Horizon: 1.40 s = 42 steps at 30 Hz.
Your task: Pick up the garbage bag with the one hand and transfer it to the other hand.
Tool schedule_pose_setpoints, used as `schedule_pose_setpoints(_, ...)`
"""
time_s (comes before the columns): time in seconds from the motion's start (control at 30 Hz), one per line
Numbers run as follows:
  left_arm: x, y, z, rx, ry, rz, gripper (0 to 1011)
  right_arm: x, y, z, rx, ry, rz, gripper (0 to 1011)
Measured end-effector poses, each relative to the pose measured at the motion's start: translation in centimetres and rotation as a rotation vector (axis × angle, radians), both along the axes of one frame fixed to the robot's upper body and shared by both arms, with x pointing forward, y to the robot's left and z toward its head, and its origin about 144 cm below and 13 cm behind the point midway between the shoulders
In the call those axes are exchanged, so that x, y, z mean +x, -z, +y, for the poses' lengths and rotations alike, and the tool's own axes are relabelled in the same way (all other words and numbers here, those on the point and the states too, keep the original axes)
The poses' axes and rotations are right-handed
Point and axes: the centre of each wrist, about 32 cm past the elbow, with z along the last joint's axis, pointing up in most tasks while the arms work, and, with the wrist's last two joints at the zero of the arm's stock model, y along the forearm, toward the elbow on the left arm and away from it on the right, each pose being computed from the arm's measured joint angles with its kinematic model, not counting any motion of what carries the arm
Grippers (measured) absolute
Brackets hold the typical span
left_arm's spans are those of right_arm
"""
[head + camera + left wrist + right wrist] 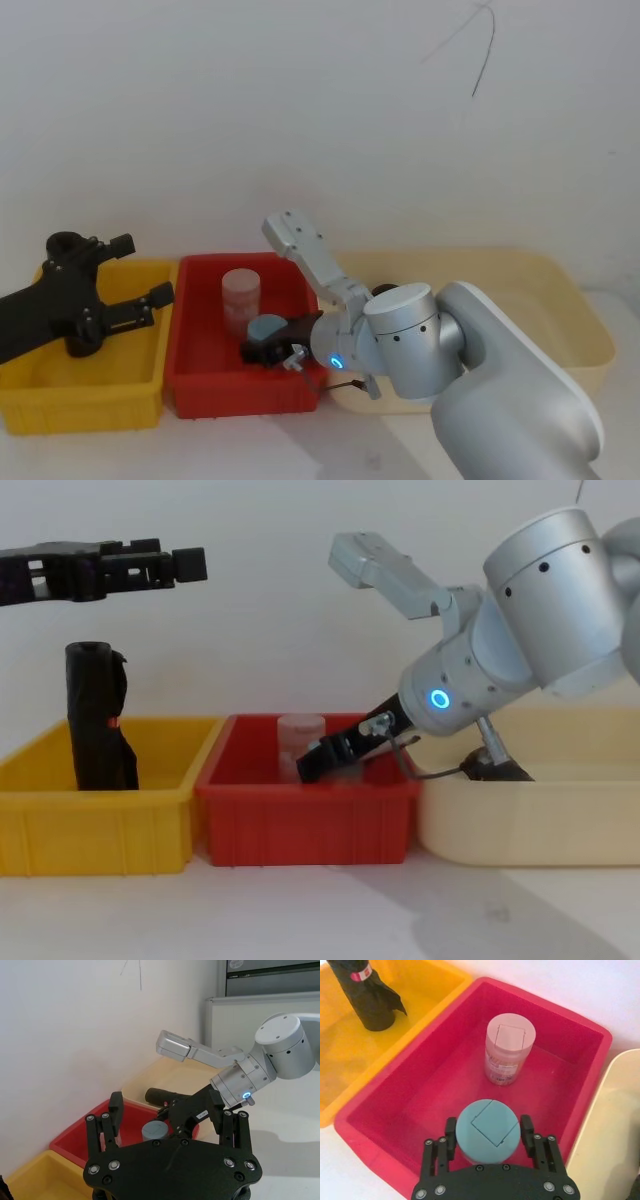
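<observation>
The garbage bag [164, 1095], a matte black roll, lies on its side in the cream bin [560, 300], behind my right arm. My right gripper [487, 1127], on the arm with the blue ring [437, 699], reaches down into the red bin [190, 375]. It is closing on a blue-capped bottle [266, 327], with a finger at each side of the cap. My left gripper [140, 270] hangs open and empty above the yellow bin [90, 825], well apart from the bag.
A second black roll with a red mark [98, 720] stands upright in the yellow bin. A pink-capped bottle [509, 1047] stands at the back of the red bin. The three bins sit side by side against a white wall.
</observation>
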Motion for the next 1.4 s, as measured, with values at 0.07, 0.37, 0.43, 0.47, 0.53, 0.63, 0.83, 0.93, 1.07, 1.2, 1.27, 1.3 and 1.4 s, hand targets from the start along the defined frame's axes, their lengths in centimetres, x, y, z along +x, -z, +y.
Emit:
schedule_pose_setpoints(0.07,0.0,0.0,0.0,0.000,0.000,0.000,1002,0.0,0.0,0.0,0.005,-0.002,0.000,738)
schedule_pose_setpoints(0.37,0.0,0.0,0.0,0.000,0.000,0.000,1001,-0.3,-0.6,-0.1,0.049,-0.009,-0.003,665)
schedule_pose_setpoints(0.43,0.0,0.0,0.0,0.000,0.000,0.000,1001,-0.3,-0.9,-0.3,0.068,-0.006,-0.006,666)
schedule_pose_setpoints(0.47,0.0,0.0,0.0,0.000,0.000,0.000,1001,-0.4,-1.0,-0.4,0.074,-0.005,-0.007,666)
schedule_pose_setpoints(0.53,0.0,0.0,0.0,0.000,0.000,0.000,1002,-0.5,-1.3,-0.7,0.095,-0.001,-0.013,666)
schedule_pose_setpoints(0.63,0.0,0.0,0.0,0.000,0.000,0.000,1001,-0.8,-2.1,-1.3,0.129,0.013,-0.033,665)
schedule_pose_setpoints(0.83,0.0,0.0,0.0,0.000,0.000,0.000,1001,-1.3,-3.3,-2.7,0.177,0.051,-0.080,666)
schedule_pose_setpoints(0.93,0.0,0.0,0.0,0.000,0.000,0.000,1001,-1.6,-3.9,-3.8,0.197,0.077,-0.112,666)
schedule_pose_setpoints(1.07,0.0,0.0,0.0,0.000,0.000,0.000,1001,-2.1,-4.6,-5.8,0.221,0.124,-0.160,666)
schedule_pose_setpoints(1.2,0.0,0.0,0.0,0.000,0.000,0.000,1001,-2.5,-4.8,-7.7,0.230,0.168,-0.194,666)
schedule_pose_setpoints(1.27,0.0,0.0,0.0,0.000,0.000,0.000,1002,-2.6,-4.8,-8.9,0.230,0.197,-0.213,665)
schedule_pose_setpoints(1.3,0.0,0.0,0.0,0.000,0.000,0.000,1002,-2.7,-4.8,-9.1,0.229,0.202,-0.219,666)
schedule_pose_setpoints(1.4,0.0,0.0,0.0,0.000,0.000,0.000,1001,-2.8,-4.7,-10.0,0.224,0.226,-0.240,665)
